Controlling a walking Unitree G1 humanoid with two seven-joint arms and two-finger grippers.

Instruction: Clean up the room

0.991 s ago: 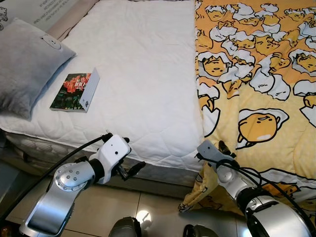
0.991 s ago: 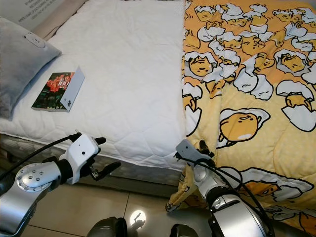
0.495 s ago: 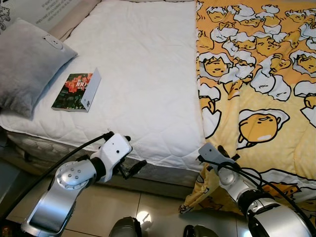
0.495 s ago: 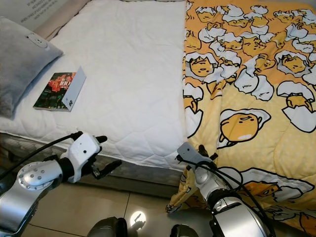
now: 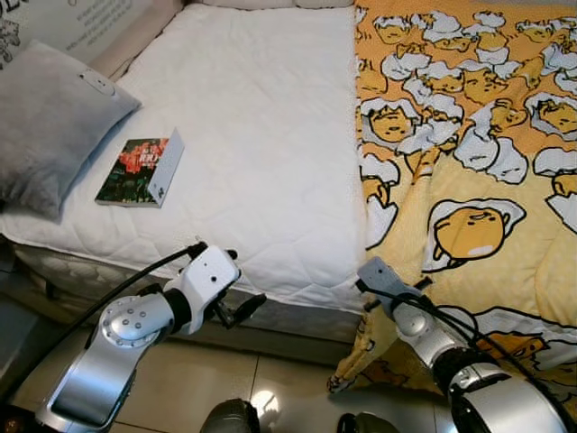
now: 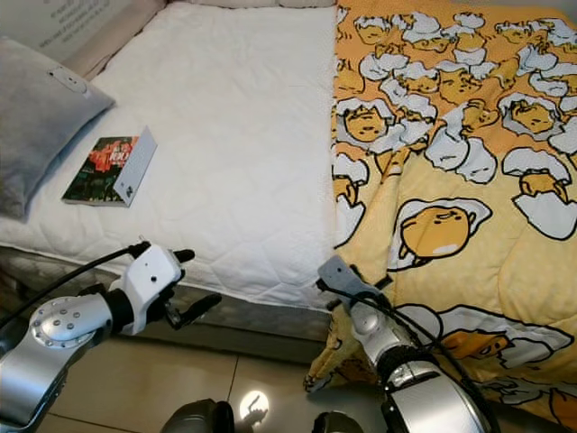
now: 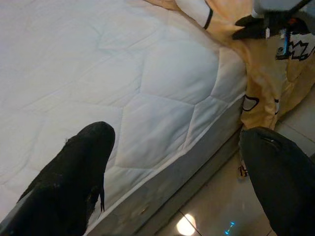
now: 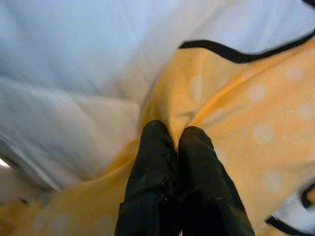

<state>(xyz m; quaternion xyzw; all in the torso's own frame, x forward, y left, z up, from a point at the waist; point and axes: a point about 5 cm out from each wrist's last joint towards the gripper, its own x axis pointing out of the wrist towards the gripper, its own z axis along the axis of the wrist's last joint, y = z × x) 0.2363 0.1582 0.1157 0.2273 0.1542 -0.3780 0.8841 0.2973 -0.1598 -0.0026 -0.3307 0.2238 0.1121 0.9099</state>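
While the right gripper [image 8: 172, 135] is pinching the yellow blanket [image 5: 469, 162] at the mattress [image 5: 252, 144] edge, jaws closed, it's probably spreading it next; left gripper [image 7: 177, 162] is hanging wide open, empty

Glossy tiled floor [image 5: 270, 383] below, perhaps beige.

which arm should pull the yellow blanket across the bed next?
Probably right. The right gripper is shut on the blanket at its near edge by the mattress corner. The left gripper is open and holds nothing, short of the bare side.
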